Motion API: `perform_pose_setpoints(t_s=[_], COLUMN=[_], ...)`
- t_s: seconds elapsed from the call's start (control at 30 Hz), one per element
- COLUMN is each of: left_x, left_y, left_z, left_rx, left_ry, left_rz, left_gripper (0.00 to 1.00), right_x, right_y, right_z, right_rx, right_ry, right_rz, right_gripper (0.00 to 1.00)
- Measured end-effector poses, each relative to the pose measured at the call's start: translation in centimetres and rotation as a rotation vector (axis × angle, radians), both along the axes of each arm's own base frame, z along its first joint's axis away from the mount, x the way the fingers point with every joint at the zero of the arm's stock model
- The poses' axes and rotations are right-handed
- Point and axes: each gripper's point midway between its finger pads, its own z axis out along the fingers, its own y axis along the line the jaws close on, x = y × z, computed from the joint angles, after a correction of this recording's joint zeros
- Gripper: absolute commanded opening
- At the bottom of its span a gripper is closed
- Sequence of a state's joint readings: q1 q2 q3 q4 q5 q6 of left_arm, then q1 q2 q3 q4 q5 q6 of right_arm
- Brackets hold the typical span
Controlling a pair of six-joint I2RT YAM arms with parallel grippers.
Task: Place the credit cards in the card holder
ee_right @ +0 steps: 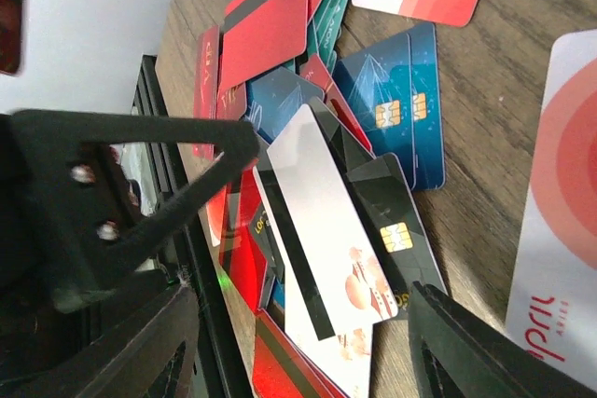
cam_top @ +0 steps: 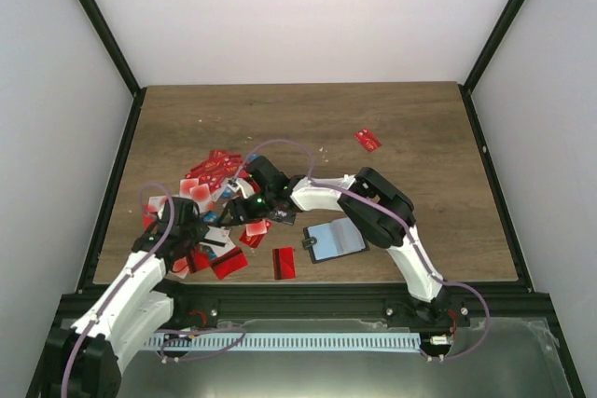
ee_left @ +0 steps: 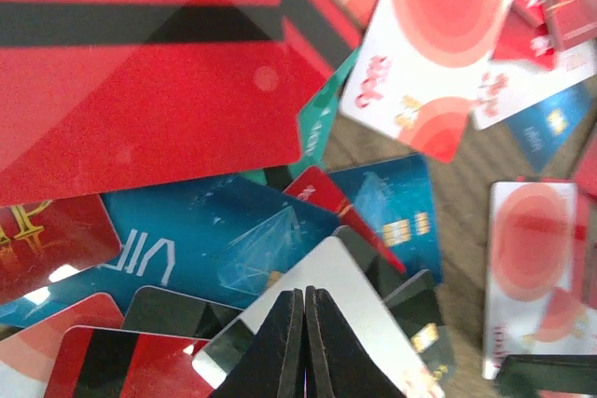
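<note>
Left pincer is pressed together, tips on a white card with a dark stripe; I cannot tell whether it pinches it. My right pincer stands spread over that card. Credit cards, mostly red, a few blue, lie heaped on the table at its left. The card holder lies open and grey-blue near the front edge, right of the heap.
</note>
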State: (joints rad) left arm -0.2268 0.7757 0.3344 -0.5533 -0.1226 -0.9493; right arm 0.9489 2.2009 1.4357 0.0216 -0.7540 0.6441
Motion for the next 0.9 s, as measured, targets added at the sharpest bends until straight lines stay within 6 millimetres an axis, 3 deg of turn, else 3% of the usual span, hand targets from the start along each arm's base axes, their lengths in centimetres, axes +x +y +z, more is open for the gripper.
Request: perform_pose_setpoints(t_s=[0.13,0.33,0.9], left_x=[-0.6,0.1,0.5], left_y=[0.1,-0.2,-0.4], left_z=[-2.0,-1.9,-2.0], left_rx=[0.01,-0.004,-0.015], left_ry=[0.059,0.029,0.01], left_rz=[-0.002,-0.003,-0.012], left_gripper=[0.04,0.04,0.04], right_x=[0.2,0.3,-0.9], right_y=[0.1,0.2,0.7], right_z=[0.0,-1.7,-1.9], right_rx=[-0.008,-0.059,-0.074], right_ry=[0.0,0.016,0.036], right_rz=[-0.004,-0.008,0.019], right_gripper=[0.63,0.63,0.48])
